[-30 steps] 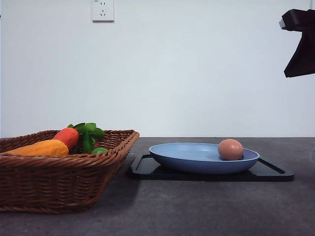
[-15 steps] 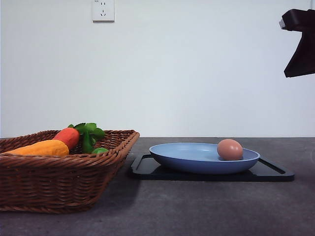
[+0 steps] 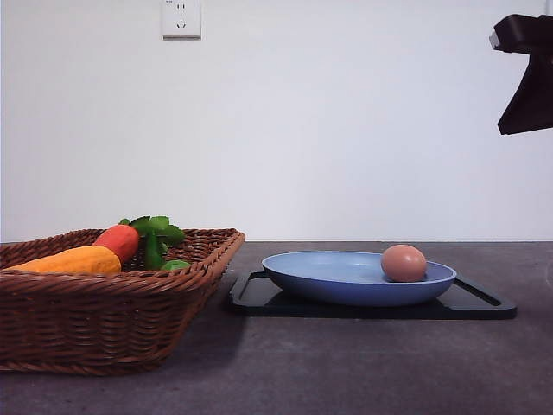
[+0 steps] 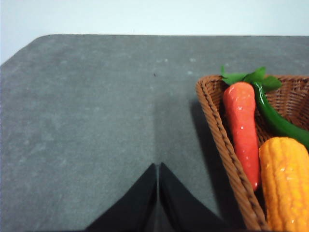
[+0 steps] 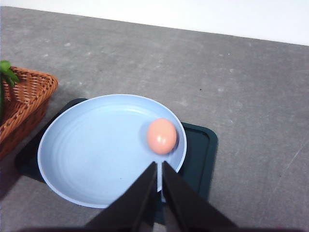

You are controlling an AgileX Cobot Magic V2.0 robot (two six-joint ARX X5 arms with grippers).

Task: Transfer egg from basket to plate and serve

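Starting at my left: my left gripper [image 4: 158,193] hangs over bare table [image 4: 87,125] just beside the basket [image 3: 112,320], its two black fingers pressed together with nothing between them. The basket itself holds a carrot [image 3: 118,240] with green leaves, an orange-yellow corn toy [image 3: 73,260] and a green pepper-like piece [image 4: 277,121]; I see no egg left in it.

Moving right, the black tray [image 3: 479,303] sits on the table near the basket, apart from it; the plate [image 3: 346,278] rests on that tray; the egg [image 3: 404,263] lies in the plate, toward its right rim, on its side and free of any grip.

Farthest right and high up, my right gripper [image 5: 159,191] is held in front of the plate and to its right, well away from the egg; its fingers stand nearly closed, a thin slit between them, and they hold nothing.

So I judge the transfer done: egg out of the basket and settled on the plate. What remains, as I read it, is the serving; that likely means moving the plate or tray, which neither of my grippers has taken hold of yet.
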